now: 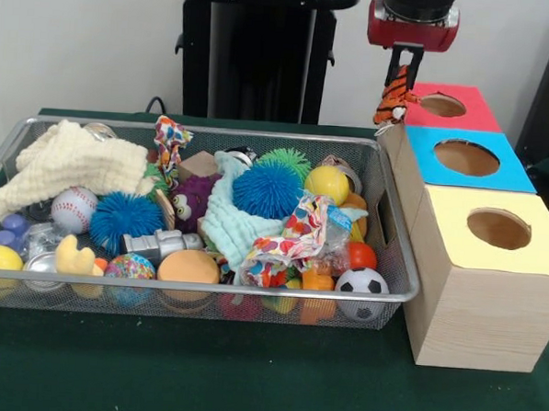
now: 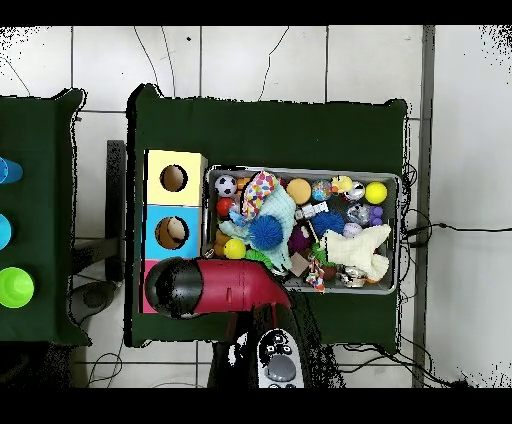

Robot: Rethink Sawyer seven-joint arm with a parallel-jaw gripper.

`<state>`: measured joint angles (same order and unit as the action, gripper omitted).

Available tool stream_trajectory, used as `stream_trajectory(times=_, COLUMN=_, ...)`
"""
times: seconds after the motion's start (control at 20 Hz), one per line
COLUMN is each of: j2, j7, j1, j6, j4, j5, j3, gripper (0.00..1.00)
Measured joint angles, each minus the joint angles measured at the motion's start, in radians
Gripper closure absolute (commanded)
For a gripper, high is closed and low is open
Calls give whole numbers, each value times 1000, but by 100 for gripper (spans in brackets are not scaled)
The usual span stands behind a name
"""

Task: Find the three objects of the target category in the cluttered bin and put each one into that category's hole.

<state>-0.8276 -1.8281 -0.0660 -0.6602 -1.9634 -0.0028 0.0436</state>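
Silver wire bin (image 1: 396,267) on dark green tabletop (image 1: 201,377). Inside the bin: cream cloth (image 1: 69,163), blue spiky ball (image 1: 268,189), green spiky ball (image 1: 286,158), yellow ball (image 1: 327,183), black-and-white soccer ball (image 1: 361,286), white baseball with red stitching (image 1: 74,209), mint cloth (image 1: 232,224). Beside the bin: wood-grain boxes topped red (image 1: 445,106), blue (image 1: 468,159), yellow (image 1: 497,229). Red-and-black hand (image 1: 407,61) holds orange-and-black striped toy (image 1: 393,94).

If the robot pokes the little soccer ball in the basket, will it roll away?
Probably only a little. The soccer ball is round and looks smooth, so it should roll easily, but it sits in a corner of the wire basket beside an orange toy, which would likely stop it. It may also slip from a pinch.
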Motion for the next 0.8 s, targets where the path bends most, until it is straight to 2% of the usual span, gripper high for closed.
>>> stream_trajectory(times=0.05, j2=0, j7=0, j1=0, j6=-1, j4=0, j5=1, j3=0, gripper=100)
stream_trajectory(times=0.1, j2=-6, j7=0, j1=2, j6=13, j4=0, j5=-6, j3=-3, gripper=0)
stream_trajectory(times=0.35, j2=-25, j7=0, j1=2, j6=69, j4=-1, j5=-9, j3=-2, gripper=0)
stream_trajectory(times=0.4, j2=-36, j7=0, j1=2, j6=106, j4=-1, j5=-9, j3=-3, gripper=0)
stream_trajectory(times=0.8, j2=-56, j7=0, j1=19, j6=138, j4=10, j5=-9, j3=-3, gripper=0)
